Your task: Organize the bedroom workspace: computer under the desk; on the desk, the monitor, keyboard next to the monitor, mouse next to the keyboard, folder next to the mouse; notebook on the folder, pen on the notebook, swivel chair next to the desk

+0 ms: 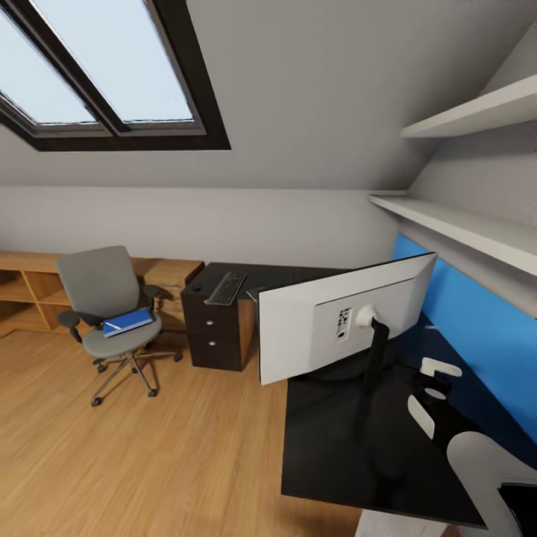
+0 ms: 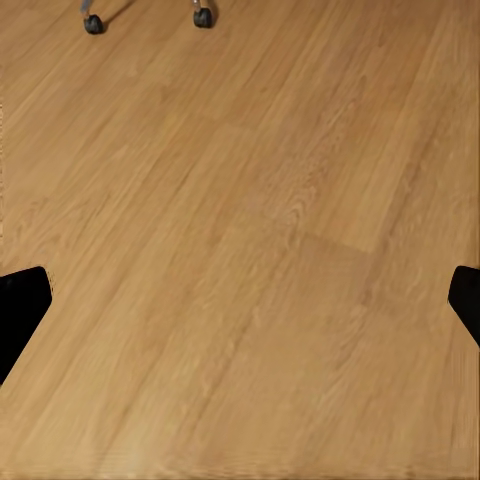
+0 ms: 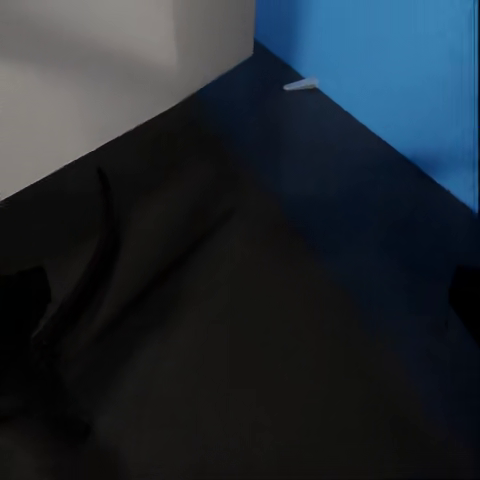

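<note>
Head view: black L-shaped counter [image 1: 350, 440] runs along the blue wall panel [image 1: 477, 313], its far end carrying the drawer block with round silver knobs. Monitor [image 1: 339, 317] stands on the counter, white back toward the camera, on a thin black arm. Keyboard [image 1: 226, 288] lies on the counter's far end, beyond the monitor, above the drawers. Swivel chair [image 1: 112, 309] stands on the wooden floor [image 1: 149, 455], apart from the counter on the drawer side, in front of a low wooden shelf unit [image 1: 30, 291]. Folder [image 1: 128, 322], bright blue, lies flat on the chair seat. Right arm [image 1: 447, 418] hangs over the counter between the monitor and the wall panel. Right wrist view: panel bracket, small whitish piece, sits at the base of the wall panel, near the monitor's white back; right claw [image 3: 240, 300] is over bare counter, dark fingertips at both picture edges, spread wide, holding nothing. Left wrist view: left claw [image 2: 240, 305] is over the floor, fingertips [image 2: 20, 305] wide apart, empty; two chair castors [image 2: 202, 16] at the picture edge
</note>
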Tool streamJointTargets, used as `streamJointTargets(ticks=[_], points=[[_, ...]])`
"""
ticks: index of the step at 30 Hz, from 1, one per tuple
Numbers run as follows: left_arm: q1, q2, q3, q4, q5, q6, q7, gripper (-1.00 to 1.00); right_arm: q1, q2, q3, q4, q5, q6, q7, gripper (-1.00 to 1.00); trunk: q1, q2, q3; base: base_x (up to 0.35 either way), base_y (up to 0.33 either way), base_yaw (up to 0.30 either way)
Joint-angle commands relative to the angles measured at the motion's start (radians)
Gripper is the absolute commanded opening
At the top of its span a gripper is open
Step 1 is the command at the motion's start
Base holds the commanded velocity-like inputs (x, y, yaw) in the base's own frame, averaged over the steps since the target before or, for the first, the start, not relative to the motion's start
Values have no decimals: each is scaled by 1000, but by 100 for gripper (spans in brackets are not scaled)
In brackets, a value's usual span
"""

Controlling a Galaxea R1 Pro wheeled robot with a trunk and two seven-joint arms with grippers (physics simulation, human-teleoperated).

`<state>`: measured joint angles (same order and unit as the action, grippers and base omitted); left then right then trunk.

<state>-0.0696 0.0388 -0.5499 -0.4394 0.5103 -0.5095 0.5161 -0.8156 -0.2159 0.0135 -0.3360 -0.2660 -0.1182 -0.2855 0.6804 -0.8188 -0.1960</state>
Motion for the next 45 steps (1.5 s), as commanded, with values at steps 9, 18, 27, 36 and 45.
streamJointTargets(ticks=[9, 18, 27, 36, 45], points=[[-1, 1, -9, -1, 7, -3, 8, 100, 1, 1, 4, 26, -5, -81, 6, 100, 0, -1, -2, -293, 0, 0], [-1, 1, -9, -1, 7, -3, 8, 100, 2, 8, 10, 79, -3, -151, 17, 100, 0, -1, -2, -49, 0, 0], [-1, 1, -9, -1, 7, -3, 9, 100, 3, 34, 11, 100, 0, -192, 29, 100, 0, -1, -2, -1, 0, 0], [-1, 1, -9, -1, 7, -3, 9, 100, 21, 42, 12, 101, 18, -262, 160, 100, 0, -1, -2, 0, 0, 0], [-1, -2, -10, -1, 5, -3, 7, 100, 31, 42, 12, 100, 20, -268, 219, 100, 0, -1, -2, 0, 0, 0]])
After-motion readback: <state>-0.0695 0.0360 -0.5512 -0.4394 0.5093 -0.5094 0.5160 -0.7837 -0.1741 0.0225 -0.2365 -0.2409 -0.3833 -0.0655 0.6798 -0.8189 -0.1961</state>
